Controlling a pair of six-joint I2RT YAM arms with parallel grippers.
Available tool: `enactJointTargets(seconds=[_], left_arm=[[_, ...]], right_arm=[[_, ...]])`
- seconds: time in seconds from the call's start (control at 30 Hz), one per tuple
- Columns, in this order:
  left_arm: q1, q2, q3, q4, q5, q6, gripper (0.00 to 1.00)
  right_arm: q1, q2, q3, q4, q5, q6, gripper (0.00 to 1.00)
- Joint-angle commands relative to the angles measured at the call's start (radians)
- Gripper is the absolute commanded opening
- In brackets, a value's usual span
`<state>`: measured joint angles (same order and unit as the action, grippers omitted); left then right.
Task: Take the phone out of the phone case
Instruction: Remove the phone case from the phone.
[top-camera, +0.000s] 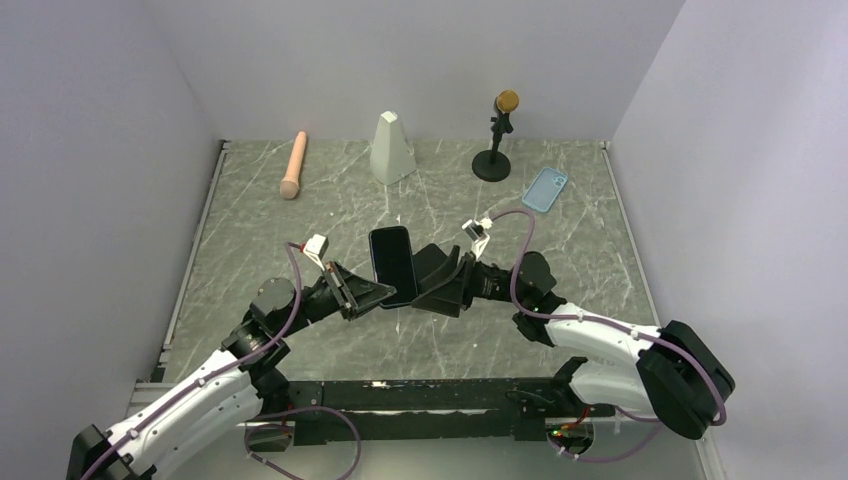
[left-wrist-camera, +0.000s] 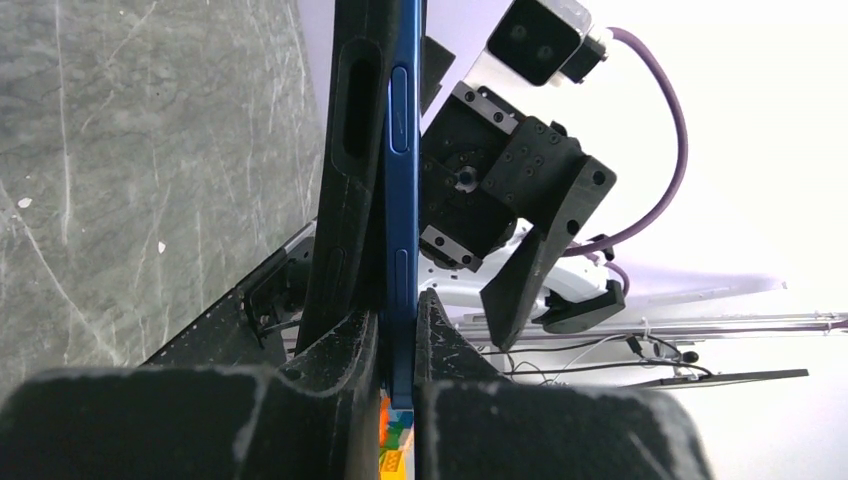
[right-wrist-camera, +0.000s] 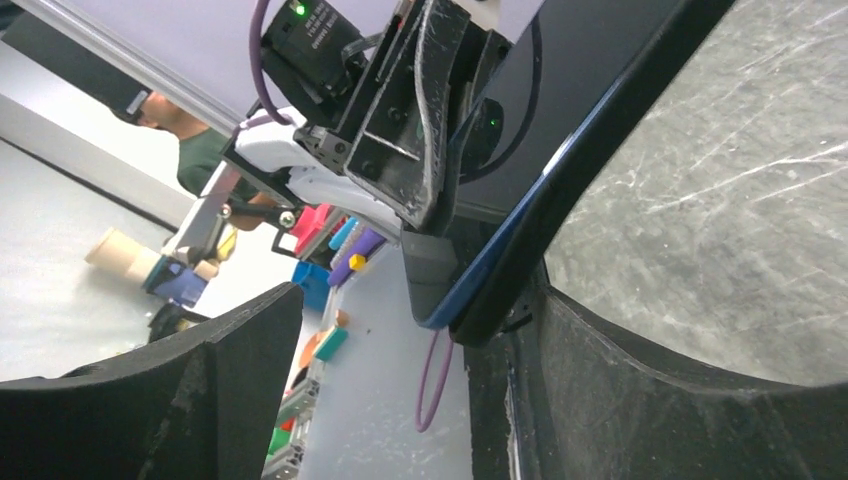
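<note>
The light-blue phone case (top-camera: 546, 189) lies flat on the worktop (top-camera: 600, 270) at the far right, well apart from both arms. Its long axis runs slantwise from near-left to far-right, with the camera cutout at the far end. Just to its left stands a microphone on a small stand (top-camera: 497, 138).

The phone (top-camera: 393, 264) is held up over the middle of the worktop, between the two arms. In the top view its dark screen faces upward and its long axis runs near to far, the far end leaning slightly left. The wrist views show a blue edge (left-wrist-camera: 400, 200) with side buttons, and a black layer (left-wrist-camera: 345, 180) with a slot-shaped opening lying against its back.

The left fingers (left-wrist-camera: 432, 330) are closed tight on the phone's near-left part, one on each face, pinching the blue edge between them. The right fingers (right-wrist-camera: 600, 380) are spread wide at the phone's right side. One of them touches the black back near the corner; the other stands clear of the phone.

Along the far edge, a white tapered block (top-camera: 392, 148) stands upright and a beige rod (top-camera: 292, 166) lies on the worktop.
</note>
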<state>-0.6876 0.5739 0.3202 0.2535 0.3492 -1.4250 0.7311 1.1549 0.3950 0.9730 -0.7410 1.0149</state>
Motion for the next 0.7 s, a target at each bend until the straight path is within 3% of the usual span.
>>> enactJointTargets(seconds=[0.0, 0.27, 0.47, 0.6, 0.67], left_arm=[[0.006, -0.041, 0.067, 0.078, -0.001, -0.043, 0.0], [0.006, -0.063, 0.048, 0.12, -0.01, -0.084, 0.0], [0.007, -0.055, 0.027, 0.171, 0.0, -0.115, 0.0], [0.005, -0.065, 0.021, 0.171, 0.005, -0.122, 0.0], [0.005, -0.068, 0.015, 0.178, 0.009, -0.125, 0.0]], right_arm=[[0.019, -0.05, -0.027, -0.013, 0.049, -0.095, 0.86], [0.094, -0.044, -0.03, 0.021, 0.177, -0.13, 0.51], [0.128, 0.024, -0.013, 0.096, 0.202, -0.112, 0.45], [0.132, 0.028, -0.064, 0.139, 0.298, -0.077, 0.29], [0.131, 0.036, -0.083, 0.192, 0.327, -0.056, 0.29]])
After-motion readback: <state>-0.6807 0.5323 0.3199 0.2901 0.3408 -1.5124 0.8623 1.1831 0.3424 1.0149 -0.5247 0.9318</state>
